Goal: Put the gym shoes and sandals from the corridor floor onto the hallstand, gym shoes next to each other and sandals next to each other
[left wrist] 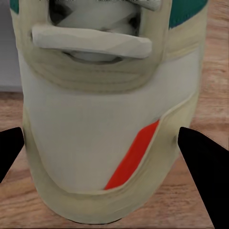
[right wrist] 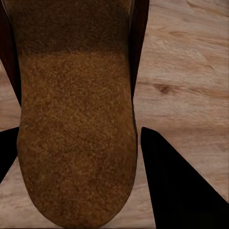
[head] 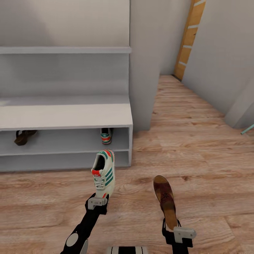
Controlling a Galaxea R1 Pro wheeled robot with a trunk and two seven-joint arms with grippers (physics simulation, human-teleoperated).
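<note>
- Holding a gym shoe (head: 103, 173) by one end, the left gripper (head: 97, 202) keeps it off the corridor floor (head: 197, 141), just in front of the hallstand (head: 67, 116).
- In the head view the shoe's long axis runs away from the robot toward the rack; the end with the red-orange patch and the open collar is the far one, and the laced part lies nearer the gripper.
- The left wrist view shows the white rounded end of that shoe (left wrist: 112, 143), with a red-orange slash, sitting between the two dark fingers (left wrist: 205, 171), which close in on either side of it: the jaws pinch the shoe.
- The right gripper (head: 173, 225) grips a sandal (head: 165, 199) by the narrow tan end of its footbed.
- That sandal's long axis also points away from the robot, leaning slightly to the left; its dark brown strap is at the far end.
- From the right wrist view the tan footbed (right wrist: 76, 143) runs out between the dark fingers (right wrist: 181, 186), with plank flooring (right wrist: 186, 62) beneath; the jaws are clamped on the sandal.
- The two held items hang side by side, apart from each other, the shoe on the left.
- A second gym shoe (head: 106, 135) stands in the upper open compartment of the rack, near its right end, one end facing out toward the robot.
- A second sandal (head: 24, 136) lies in the same compartment, far to the left, well apart from that shoe; it lies at a slant.
</note>
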